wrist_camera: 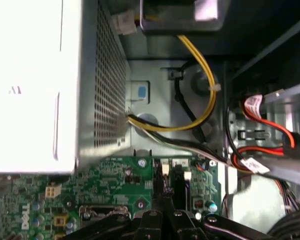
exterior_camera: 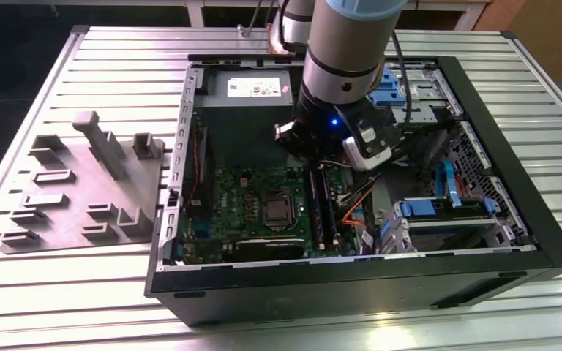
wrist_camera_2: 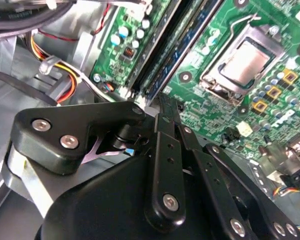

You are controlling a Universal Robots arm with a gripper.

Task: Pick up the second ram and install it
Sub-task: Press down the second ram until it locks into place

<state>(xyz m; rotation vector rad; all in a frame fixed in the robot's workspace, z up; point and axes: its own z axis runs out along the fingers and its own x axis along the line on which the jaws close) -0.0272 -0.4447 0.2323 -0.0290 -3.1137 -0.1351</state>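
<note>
Green motherboard (exterior_camera: pixel 261 201) with a silver square in its middle, black case (exterior_camera: pixel 359 289) around it, grey tray (exterior_camera: pixel 85 190) beside the case, blue drive clips (exterior_camera: pixel 447 208), silver slatted table (exterior_camera: pixel 47 292), black gripper (wrist_camera_2: pixel 165 130)

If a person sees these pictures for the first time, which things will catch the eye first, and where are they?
The open computer case lies on the slatted table, with the robot arm reaching down into it. Its gripper hangs over the memory slots of the green motherboard, beside the processor socket. A grey fixture tray lies at the exterior view's left.
</note>
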